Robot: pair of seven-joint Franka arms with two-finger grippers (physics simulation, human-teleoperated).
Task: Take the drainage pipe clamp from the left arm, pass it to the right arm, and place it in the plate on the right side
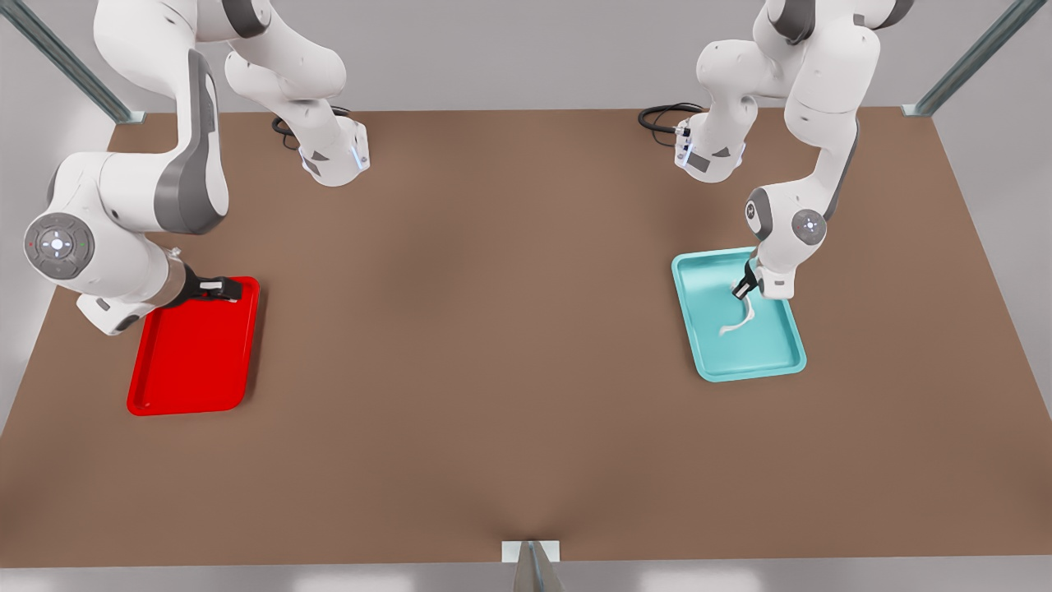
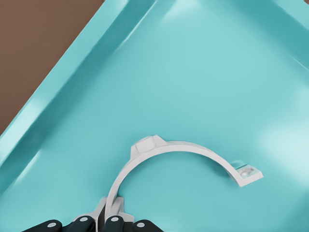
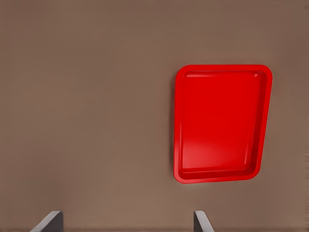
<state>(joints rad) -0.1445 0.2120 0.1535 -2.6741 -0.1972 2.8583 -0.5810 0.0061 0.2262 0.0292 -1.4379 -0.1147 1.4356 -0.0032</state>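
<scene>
- Right now the drainage pipe clamp (image 2: 169, 152) lies over the floor of the teal tray (image 1: 707, 362), and my left gripper (image 1: 746, 287) is pinched onto one of its tab ends; in the left wrist view the black fingertips (image 2: 112, 223) sit tight on either side of the white strip.
- Whether the clamp is resting on the tray or already a touch off it, I cannot tell.
- As for heading, in the front view the clamp's long axis runs from my fingers at about 1 o'clock down toward 7 o'clock, its free tab end toward the tray's middle; the arch bows out to one side, as the wrist view shows.
- So I judge the task is at its very first step: the grasp is made, but the lift, the handover and the placing are all left.
- Farther out, my right gripper (image 1: 215, 287) waits over the far edge of the plate (image 1: 152, 395), at the front view's left, well apart from the clamp; its fingers (image 3: 202, 223) stand spread with nothing between them.
- Between the two trays lies bare brown table (image 1: 493, 329), where I would expect the pass to happen.
</scene>
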